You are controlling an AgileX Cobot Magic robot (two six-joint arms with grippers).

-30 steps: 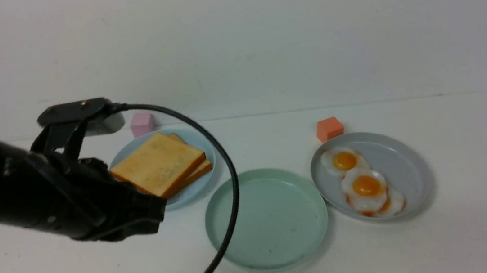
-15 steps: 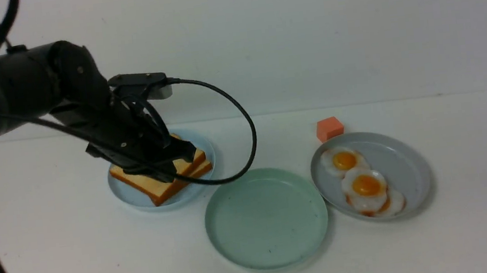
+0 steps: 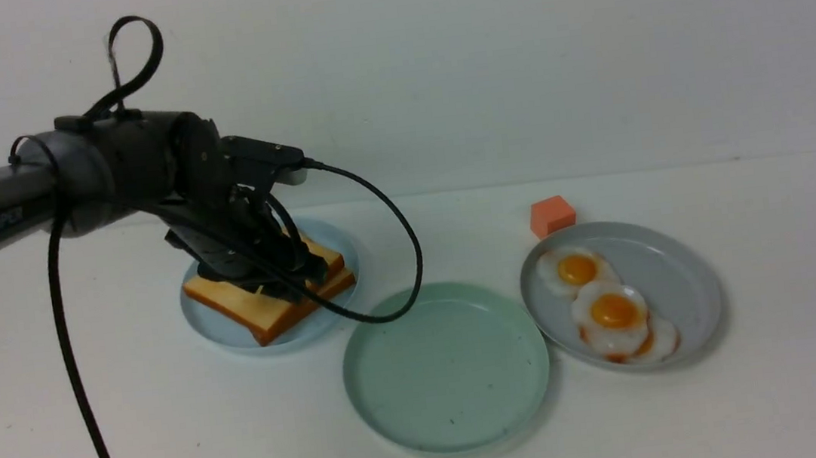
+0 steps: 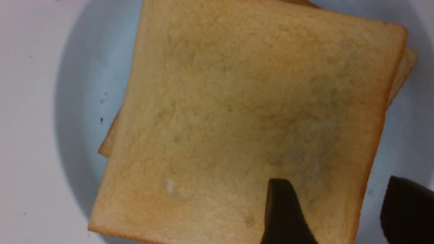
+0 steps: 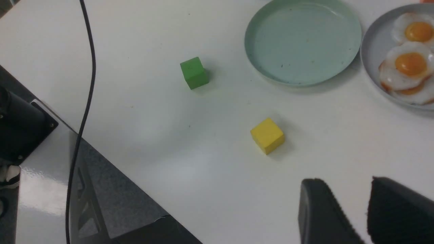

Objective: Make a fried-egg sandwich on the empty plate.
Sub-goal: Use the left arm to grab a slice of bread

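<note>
My left tool (image 4: pixel 337 184), wide open and holding nothing, straddles an edge of the top toast slice (image 4: pixel 251 101) on the light blue plate (image 3: pixel 210 327) at left-centre; I should pinch only that slice, then carry it level to the mint-green plate (image 3: pixel 445 365) at lower centre

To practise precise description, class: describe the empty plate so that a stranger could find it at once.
Three round plates stand in a row on the white table. The middle one, the mint-green plate, lies between the light blue plate of toast and the grey plate of fried eggs. It alone is green and empty.
</note>
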